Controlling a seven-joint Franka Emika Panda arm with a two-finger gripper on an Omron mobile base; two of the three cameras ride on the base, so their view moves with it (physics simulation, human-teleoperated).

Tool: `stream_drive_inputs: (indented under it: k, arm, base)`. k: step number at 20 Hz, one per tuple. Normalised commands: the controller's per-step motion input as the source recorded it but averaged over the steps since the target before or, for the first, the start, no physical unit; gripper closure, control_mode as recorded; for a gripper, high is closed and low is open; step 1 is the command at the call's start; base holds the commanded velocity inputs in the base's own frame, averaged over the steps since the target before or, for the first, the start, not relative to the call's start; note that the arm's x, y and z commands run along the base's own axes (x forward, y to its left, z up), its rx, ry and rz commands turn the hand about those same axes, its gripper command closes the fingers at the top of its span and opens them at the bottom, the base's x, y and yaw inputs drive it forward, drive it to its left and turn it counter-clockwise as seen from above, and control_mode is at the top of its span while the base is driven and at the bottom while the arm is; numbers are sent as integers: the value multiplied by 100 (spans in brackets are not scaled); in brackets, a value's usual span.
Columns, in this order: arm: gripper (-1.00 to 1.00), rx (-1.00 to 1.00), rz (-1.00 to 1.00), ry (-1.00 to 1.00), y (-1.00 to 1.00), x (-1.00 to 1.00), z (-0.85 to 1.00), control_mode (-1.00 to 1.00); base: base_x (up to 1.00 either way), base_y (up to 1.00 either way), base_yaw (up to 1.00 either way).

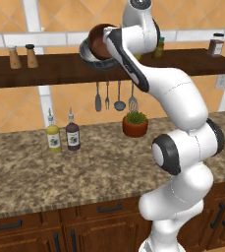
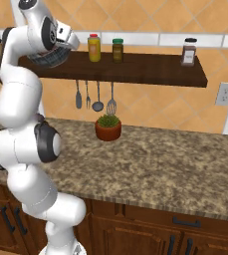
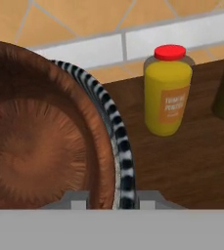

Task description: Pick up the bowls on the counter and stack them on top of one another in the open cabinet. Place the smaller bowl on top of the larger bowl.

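Orange-tiled wall with a pale band runs behind the open cabinet [image 1: 50, 69], a dark wooden plank shelf fixed above the counter [image 1: 60, 167]. On that shelf, seen from the left base view, the larger bowl [image 1: 87, 55] sits just left of the robot's wrist, and the smaller bowl [image 1: 100, 40] is inside it, tipped so its brown inside faces the camera. From the right base view the larger bowl [image 2: 48, 59] shows as a dark ribbed curve under the hand, at the left part of the shelf.

In the hand view the smaller bowl [image 3: 35, 141] lies close before the camera, and the ribbed rim of the larger bowl [image 3: 116, 132] curves along its right side, touching it. The gripper [image 3: 112, 200] straddles both rims at the bottom edge, one grey finger on either side; whether it is pinching them or merely around them I cannot tell.

To the right of the bowls on the shelf stand a yellow jar with a red lid [image 3: 168, 90] and a darker jar with a green lid [image 2: 117, 50]. Two shakers [image 1: 23, 56] stand well to the left of the bowls. Below the shelf hang utensils [image 1: 115, 96], and a potted plant [image 1: 135, 124] and two bottles [image 1: 62, 133] stand on the counter.
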Motion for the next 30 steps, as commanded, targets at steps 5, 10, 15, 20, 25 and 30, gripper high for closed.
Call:
stream_drive_inputs:
  k: [5, 10, 15, 20, 25, 30]
  arm:
    - [100, 0, -8, 0, 0, 42, -7, -100]
    - [100, 0, -1, 0, 0, 17, -42, -100]
    - [100, 0, 0, 2, 6, 0, -53, -100]
    - [100, 0, 0, 0, 37, 22, -12, -100]
    - [100, 0, 0, 1, 46, 48, -4, -100]
    - [100, 0, -1, 4, 9, 35, -12, -100]
  base:
    - [0, 0, 0]
    - [0, 0, 0]
    - [0, 0, 0]
    - [0, 0, 0]
    - [0, 0, 0]
    - [0, 0, 0]
